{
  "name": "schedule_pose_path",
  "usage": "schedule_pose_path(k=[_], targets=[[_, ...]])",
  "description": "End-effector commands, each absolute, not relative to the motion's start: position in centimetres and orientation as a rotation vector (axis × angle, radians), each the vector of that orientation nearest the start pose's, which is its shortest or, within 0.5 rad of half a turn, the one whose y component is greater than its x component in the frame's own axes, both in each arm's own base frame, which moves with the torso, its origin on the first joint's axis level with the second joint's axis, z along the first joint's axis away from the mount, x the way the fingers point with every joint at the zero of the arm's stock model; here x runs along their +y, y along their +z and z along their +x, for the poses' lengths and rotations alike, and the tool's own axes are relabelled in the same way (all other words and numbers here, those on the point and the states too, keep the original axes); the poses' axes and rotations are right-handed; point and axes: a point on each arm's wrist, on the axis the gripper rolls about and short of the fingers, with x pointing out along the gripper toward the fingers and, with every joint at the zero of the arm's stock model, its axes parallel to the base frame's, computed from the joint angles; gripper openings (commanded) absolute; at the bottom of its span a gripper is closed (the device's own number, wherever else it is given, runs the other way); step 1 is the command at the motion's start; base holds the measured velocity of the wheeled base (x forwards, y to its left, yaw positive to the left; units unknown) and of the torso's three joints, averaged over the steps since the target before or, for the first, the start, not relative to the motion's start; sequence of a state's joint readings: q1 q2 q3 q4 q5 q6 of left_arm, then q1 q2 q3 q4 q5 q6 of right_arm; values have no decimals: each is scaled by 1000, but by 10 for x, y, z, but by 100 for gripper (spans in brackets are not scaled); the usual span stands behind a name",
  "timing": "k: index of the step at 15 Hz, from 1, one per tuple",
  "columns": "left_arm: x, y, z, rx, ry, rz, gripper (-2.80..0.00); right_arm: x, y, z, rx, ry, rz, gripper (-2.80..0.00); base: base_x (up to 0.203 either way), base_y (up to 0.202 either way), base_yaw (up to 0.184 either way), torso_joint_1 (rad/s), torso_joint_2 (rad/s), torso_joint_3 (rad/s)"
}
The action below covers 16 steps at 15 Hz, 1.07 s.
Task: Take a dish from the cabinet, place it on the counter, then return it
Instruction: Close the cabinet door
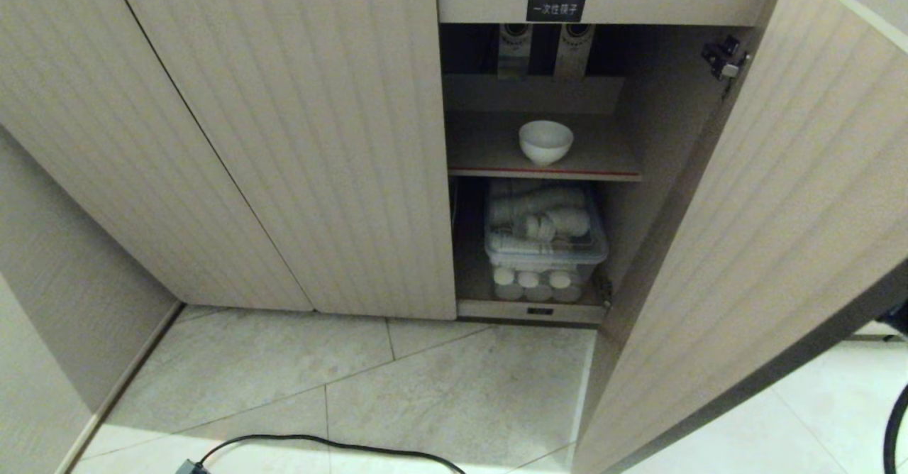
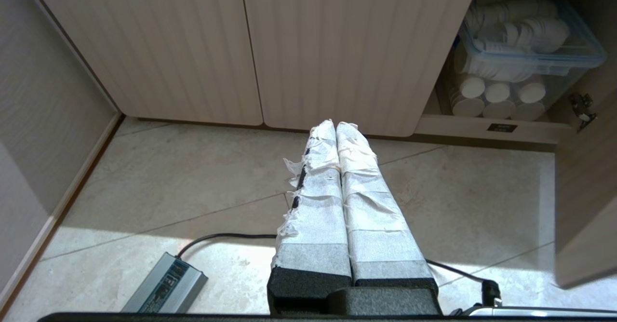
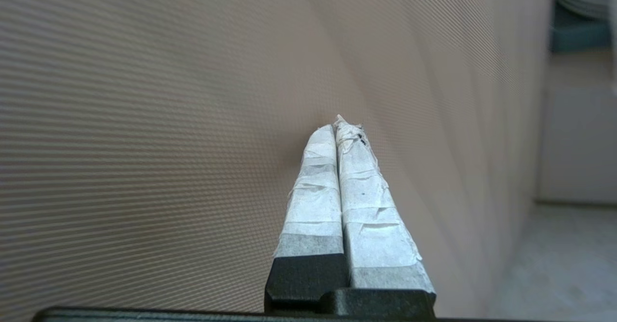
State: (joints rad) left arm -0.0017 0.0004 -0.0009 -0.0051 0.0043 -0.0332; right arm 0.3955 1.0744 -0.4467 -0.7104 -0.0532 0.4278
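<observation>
Hanging over the floor tiles, the left end effector [image 2: 336, 125] has its taped fingers pressed together, holding nothing. The dish [image 1: 545, 141] sits on the cabinet's [image 1: 284, 140] red-edged shelf [image 1: 545, 172]. The right end effector [image 3: 337, 125] is also pinched closed and empty, close against the ribbed open door [image 3: 193, 95].

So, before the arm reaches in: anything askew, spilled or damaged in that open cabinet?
Nothing stands out. The dish sits upright on the red-edged shelf, and below it the clear bin of cup sleeves shows no spill.
</observation>
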Motion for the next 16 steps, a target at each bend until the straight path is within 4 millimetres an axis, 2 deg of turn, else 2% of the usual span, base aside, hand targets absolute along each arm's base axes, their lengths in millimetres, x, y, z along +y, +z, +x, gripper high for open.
schedule_pose_path(k=[1,5,10,16], targets=[[0,76,-23,-6,3,-34,-280,61,228,143,1,369,421,-280,0,0,0,0,0,0],[0,77,-23,-8,3,-34,-280,65,230,152,-13,371,404,-280,0,0,0,0,0,0],[0,76,-23,-7,3,-34,-280,74,242,169,-41,377,376,-280,0,0,0,0,0,0],[0,76,-23,-5,3,-34,-280,84,236,191,-86,380,310,-280,0,0,0,0,0,0]])
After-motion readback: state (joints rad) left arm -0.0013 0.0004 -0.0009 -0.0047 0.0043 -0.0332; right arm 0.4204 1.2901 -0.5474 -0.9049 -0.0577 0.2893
